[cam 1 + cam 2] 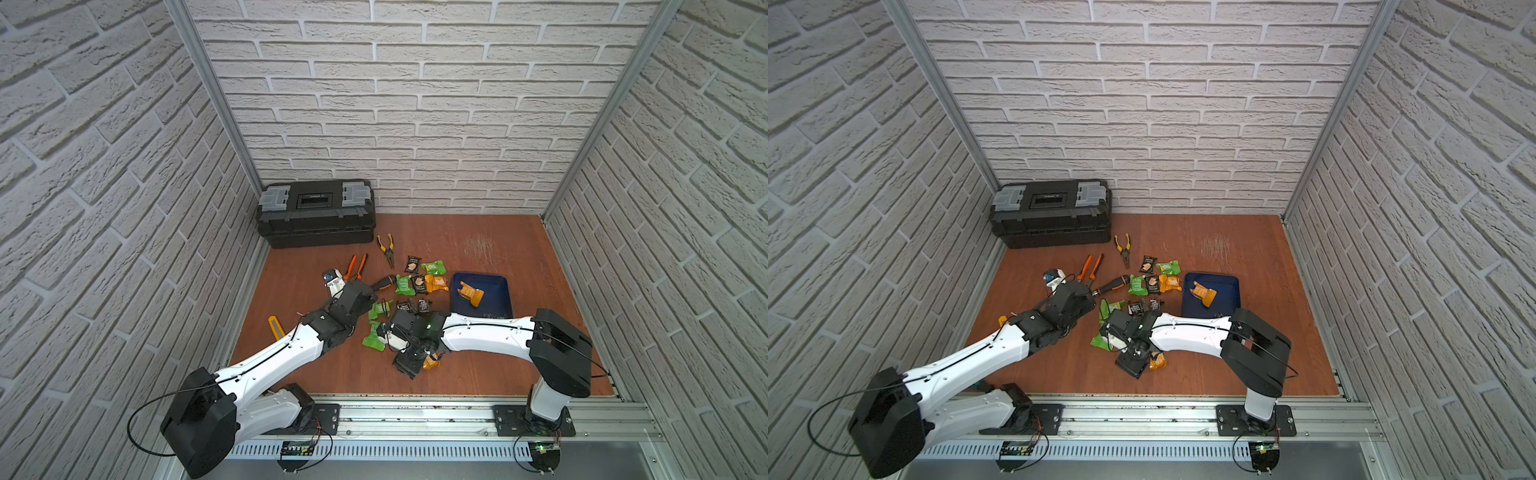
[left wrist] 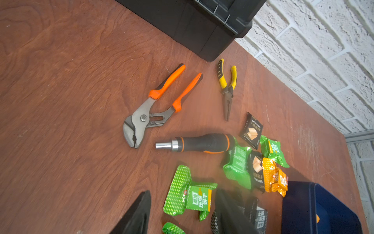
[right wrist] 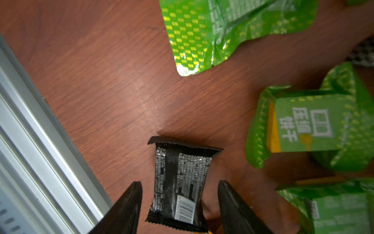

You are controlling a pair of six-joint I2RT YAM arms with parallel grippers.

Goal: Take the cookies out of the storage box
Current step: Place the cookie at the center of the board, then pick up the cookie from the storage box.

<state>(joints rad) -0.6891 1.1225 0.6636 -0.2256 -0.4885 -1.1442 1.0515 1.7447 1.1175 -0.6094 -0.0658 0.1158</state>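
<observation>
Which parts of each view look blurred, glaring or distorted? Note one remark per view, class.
In both top views, the wide lens splays the brick walls outward. Left wrist view: orange pliers sharp, left pincer blurred. Right wrist view: green packet soft, white glare at its corner; black packet crisper.

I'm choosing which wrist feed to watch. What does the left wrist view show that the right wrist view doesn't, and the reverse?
Only left wrist: the orange-handled pliers, yellow-handled pliers, screwdriver, black toolbox, a corner of the storage box and an orange packet.
Only right wrist: the right gripper, open on either side of a black packet lying barcode side up, and the aluminium rail.
Both: green packets on the wooden table.
</observation>
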